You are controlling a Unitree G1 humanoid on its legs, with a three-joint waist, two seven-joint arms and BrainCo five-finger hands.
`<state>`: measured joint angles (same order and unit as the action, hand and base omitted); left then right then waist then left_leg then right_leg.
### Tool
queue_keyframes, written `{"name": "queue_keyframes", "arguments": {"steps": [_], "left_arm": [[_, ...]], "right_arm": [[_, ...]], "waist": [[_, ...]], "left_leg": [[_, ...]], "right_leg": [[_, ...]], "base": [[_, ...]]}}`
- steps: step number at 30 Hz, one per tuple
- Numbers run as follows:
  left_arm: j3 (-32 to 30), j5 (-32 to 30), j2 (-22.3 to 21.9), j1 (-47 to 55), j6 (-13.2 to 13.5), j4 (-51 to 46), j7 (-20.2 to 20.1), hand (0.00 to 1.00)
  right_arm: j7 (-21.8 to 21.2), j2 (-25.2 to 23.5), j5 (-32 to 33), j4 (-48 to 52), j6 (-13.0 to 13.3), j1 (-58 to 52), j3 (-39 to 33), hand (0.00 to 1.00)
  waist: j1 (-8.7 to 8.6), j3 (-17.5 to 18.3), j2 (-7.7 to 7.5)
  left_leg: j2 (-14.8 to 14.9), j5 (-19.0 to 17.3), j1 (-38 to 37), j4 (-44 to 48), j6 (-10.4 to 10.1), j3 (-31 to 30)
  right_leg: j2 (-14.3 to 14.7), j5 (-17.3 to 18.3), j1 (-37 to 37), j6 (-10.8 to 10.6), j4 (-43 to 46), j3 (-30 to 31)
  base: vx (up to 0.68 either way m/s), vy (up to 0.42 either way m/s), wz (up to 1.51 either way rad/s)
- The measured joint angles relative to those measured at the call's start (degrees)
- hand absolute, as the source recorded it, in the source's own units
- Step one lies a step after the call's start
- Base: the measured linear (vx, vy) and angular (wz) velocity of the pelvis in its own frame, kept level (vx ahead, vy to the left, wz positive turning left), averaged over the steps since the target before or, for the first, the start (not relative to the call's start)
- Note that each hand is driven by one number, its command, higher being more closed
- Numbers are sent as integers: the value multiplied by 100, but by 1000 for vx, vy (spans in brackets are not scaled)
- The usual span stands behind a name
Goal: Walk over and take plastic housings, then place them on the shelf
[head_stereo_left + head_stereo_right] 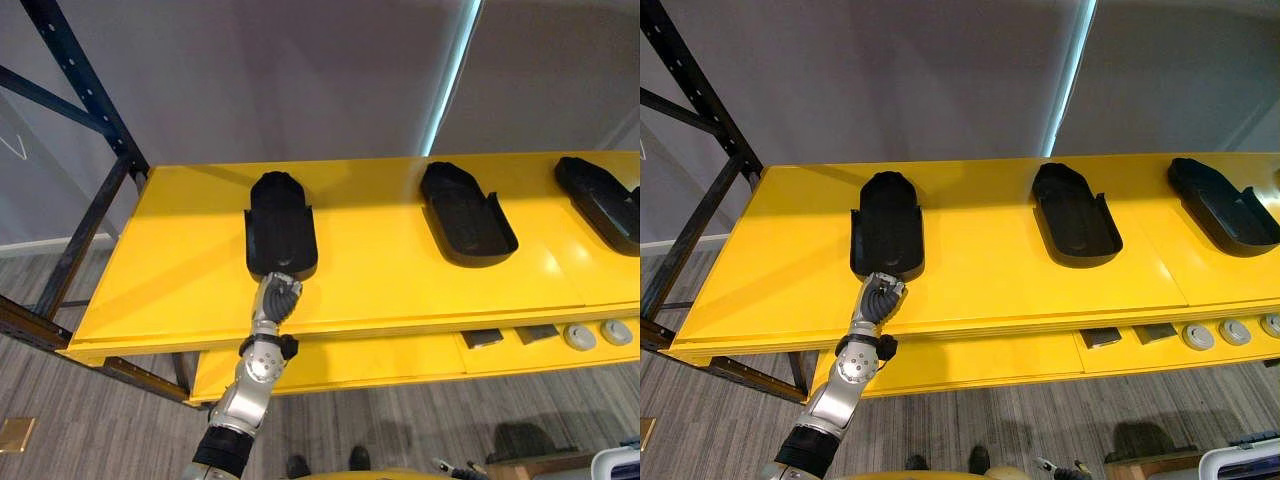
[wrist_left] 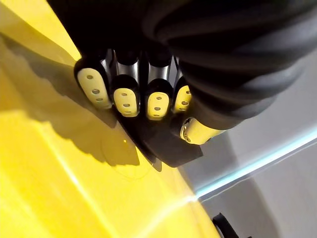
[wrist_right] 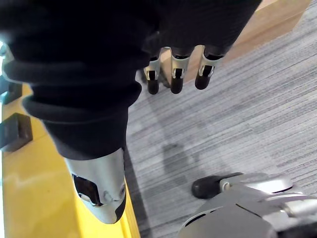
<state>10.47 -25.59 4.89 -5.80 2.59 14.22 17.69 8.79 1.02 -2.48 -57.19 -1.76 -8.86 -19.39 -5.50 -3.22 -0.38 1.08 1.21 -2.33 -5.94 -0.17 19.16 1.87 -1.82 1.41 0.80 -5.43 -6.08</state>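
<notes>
Left hand [image 1: 277,297]: raised to the yellow shelf [image 1: 390,285], at its front portion. My fingers [image 2: 125,96] are curled together over the near rim of the leftmost housing [image 1: 281,232], with the thumb [image 2: 194,131] bent in beside them against the same dark edge. The housing lies flat on the shelf and runs straight away from my fingertips toward the wall, open side up, rounded end nearest to me.

Second housing [image 1: 467,215]: well off to the right of my left fingers, flat on the same shelf, turned at a slight angle. Third housing [image 1: 600,200]: farther right again, at the edge of the view, also on the shelf. Neither is touched.

Lower level [image 1: 380,358]: yellow as well, below and nearer than my left fingers. To their right it carries two small dark blocks [image 1: 483,338] and three round grey parts [image 1: 580,335].

Rack frame [image 1: 90,110]: dark steel upright and brace, left of my left hand.

Right hand [image 3: 177,69]: hanging over the grey carpet floor [image 3: 237,129], its fingers straight, slightly apart and empty. A pale wooden edge [image 3: 277,20] lies behind them, by their bases.
</notes>
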Motion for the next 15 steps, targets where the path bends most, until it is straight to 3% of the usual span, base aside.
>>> {"name": "queue_keyframes", "arguments": {"steps": [15], "left_arm": [[-12, 133, 147, -137, -69, -170, -18, 100]], "right_arm": [[-10, -2, -36, -53, 4, 69, -34, 0]], "waist": [[-48, -1, -1]], "left_leg": [[-8, 4, 57, 0, 7, -80]], "right_leg": [[0, -36, -27, 50, -16, -58]], "base": [[-2, 1, 1]]}}
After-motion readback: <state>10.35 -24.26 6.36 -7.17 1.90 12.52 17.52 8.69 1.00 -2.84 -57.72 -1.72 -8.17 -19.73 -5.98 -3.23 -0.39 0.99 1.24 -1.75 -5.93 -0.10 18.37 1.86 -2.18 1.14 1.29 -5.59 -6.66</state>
